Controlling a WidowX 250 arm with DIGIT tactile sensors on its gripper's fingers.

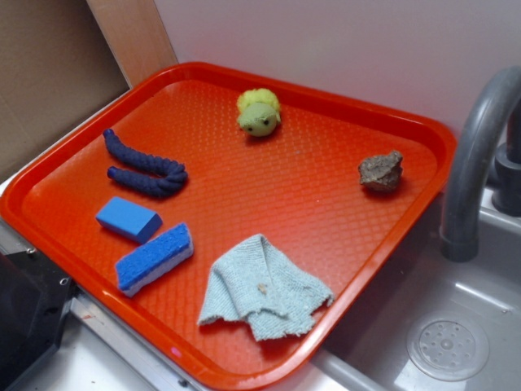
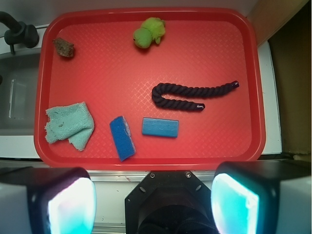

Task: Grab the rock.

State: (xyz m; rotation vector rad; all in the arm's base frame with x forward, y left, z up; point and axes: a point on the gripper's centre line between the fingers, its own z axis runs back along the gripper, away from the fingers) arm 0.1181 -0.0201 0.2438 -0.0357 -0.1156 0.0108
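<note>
Now | rock 1 | plush 1 | sponge 1 | tool spread wide, holding nothing

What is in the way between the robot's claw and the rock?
Nothing visible blocks it. The rock sits alone in the tray's far corner; the open gripper hangs off the near edge. The sponge lies closest to that line.

We see the red tray from one corner at a slant in the exterior view, fairly near, while the wrist view looks straight down from high above its long edge, both sharing the whole tray
</note>
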